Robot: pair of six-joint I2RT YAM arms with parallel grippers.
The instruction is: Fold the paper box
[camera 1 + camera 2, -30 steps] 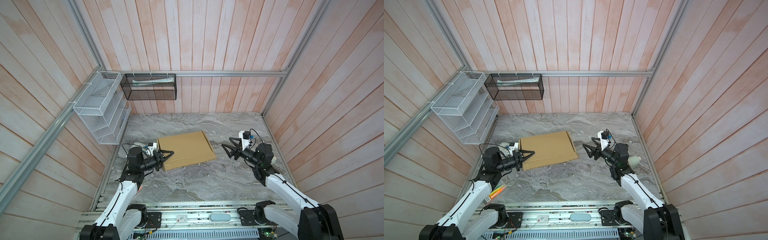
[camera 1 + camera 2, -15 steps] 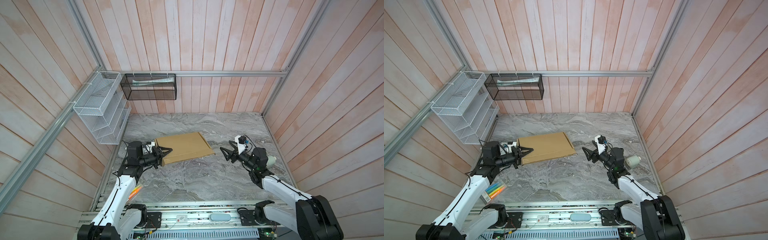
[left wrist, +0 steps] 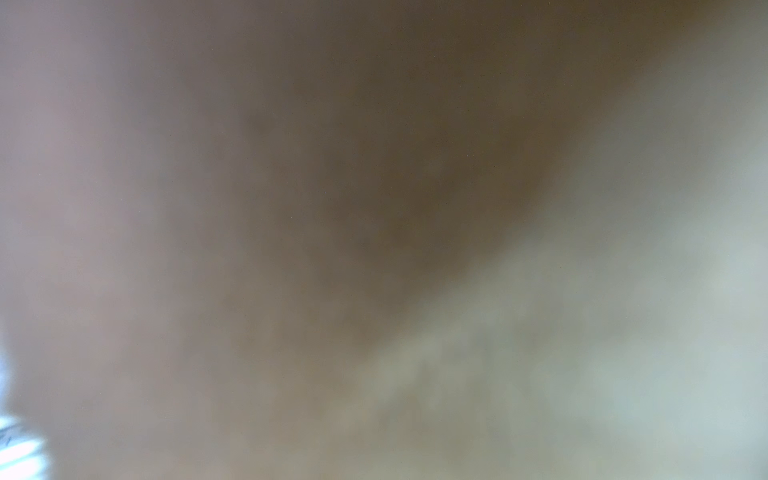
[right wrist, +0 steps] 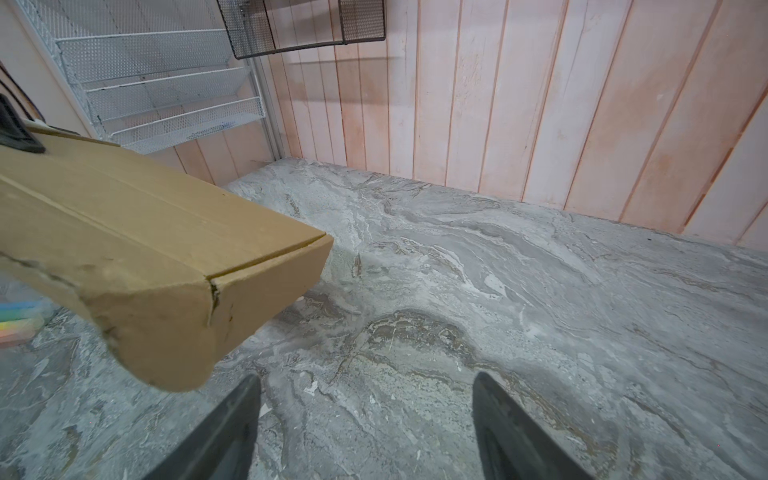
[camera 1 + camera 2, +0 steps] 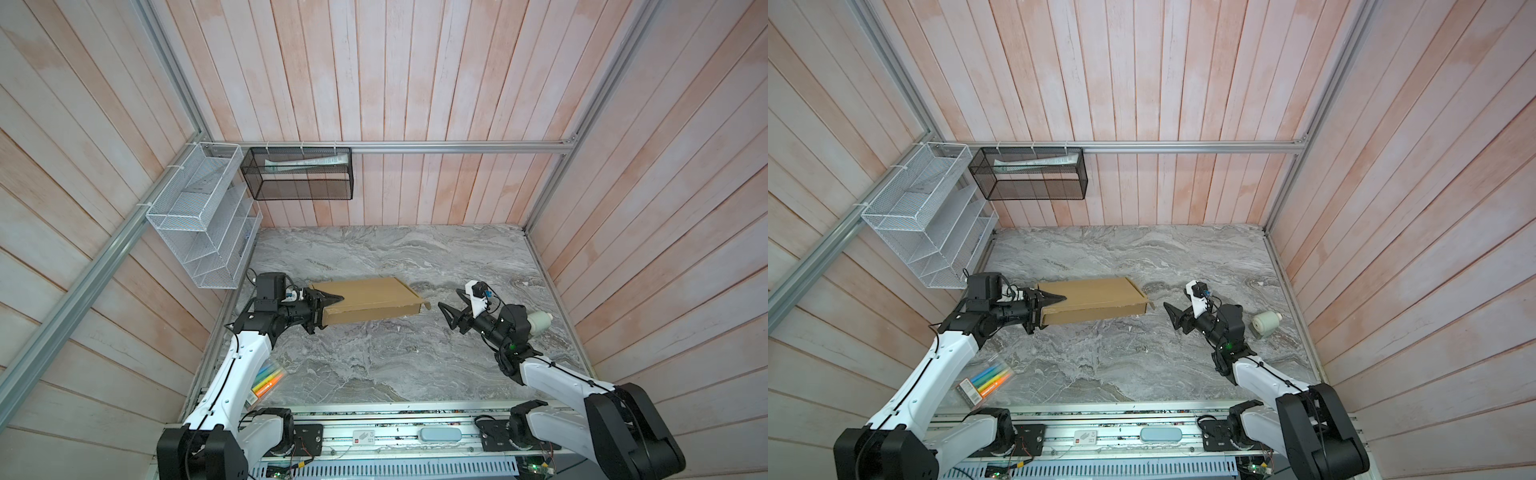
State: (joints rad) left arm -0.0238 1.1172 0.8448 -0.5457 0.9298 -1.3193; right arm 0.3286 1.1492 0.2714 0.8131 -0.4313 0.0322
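Box [image 5: 365, 297], one only, a shallow brown cardboard mailer with its lid down, hangs raised off the worktop [image 5: 374, 365]. It is held by one end in the left claw [image 5: 328, 309], which is clamped on it, one finger over the lid and the other underneath. The right claw [image 4: 365, 380] is empty with its fingers wide apart, and the box's free end is just beside it, not touching. I'd judge the box light and stiff across its panels, but apt to hinge at the creases and crush at the corners; the near corner looks dented. The free end wall, pinched across its thin depth, seems the best hold. Two claws; one marker pack [image 5: 266, 380] nearer me than the left claw.
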